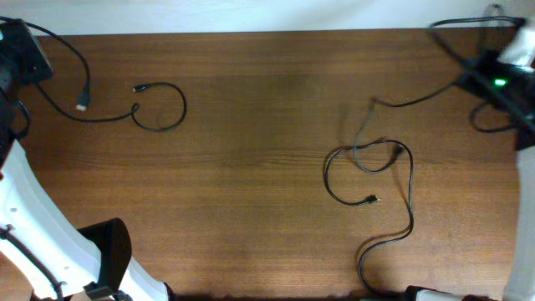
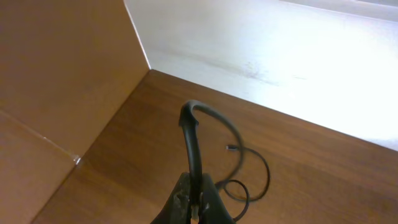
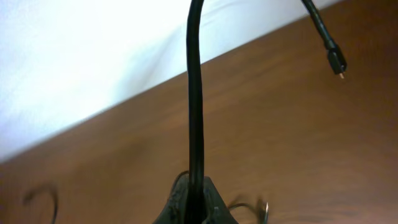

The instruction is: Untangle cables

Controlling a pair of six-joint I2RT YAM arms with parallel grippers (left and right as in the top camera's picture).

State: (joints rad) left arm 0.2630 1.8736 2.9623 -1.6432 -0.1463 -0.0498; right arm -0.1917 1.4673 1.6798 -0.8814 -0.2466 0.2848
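Overhead looks straight down on the whole worktop (image 1: 251, 184); the wrist cameras sit close behind the left tool (image 2: 194, 206) and right tool (image 3: 196, 202), looking obliquely across that worktop

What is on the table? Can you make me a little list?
table: brown wood
left cable: one loose loop, apart from the other cables
right cables: two that cross each other
left hand: shut on left cable
right hand: shut on one right cable
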